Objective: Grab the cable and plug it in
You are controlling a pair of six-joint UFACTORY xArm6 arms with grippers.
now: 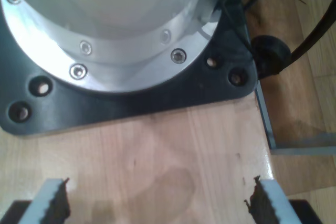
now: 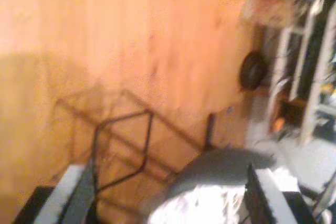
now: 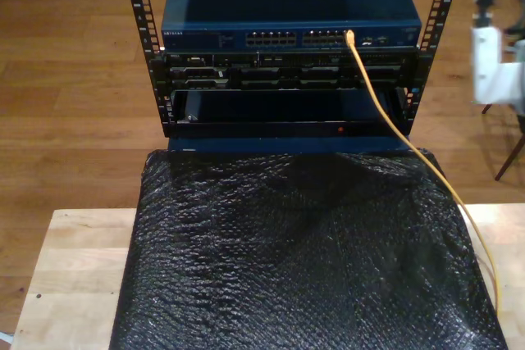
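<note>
Yellow thin cable (image 3: 385,108) plugged into blue switch (image 3: 287,6).

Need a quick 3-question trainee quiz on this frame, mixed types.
1. True or false: the yellow cable is plugged into the blue switch.
2. What covers the table? A) black sheet B) white cloth C) cardboard
3. Fill in: the fingers of my first hand stand ___, with nothing between them.

Key: 1 true; 2 A, the black sheet; 3 open.

The cable (image 3: 410,149) runs from the switch (image 3: 287,6) over the black sheet's (image 3: 295,260) exterior-view right edge.
</note>
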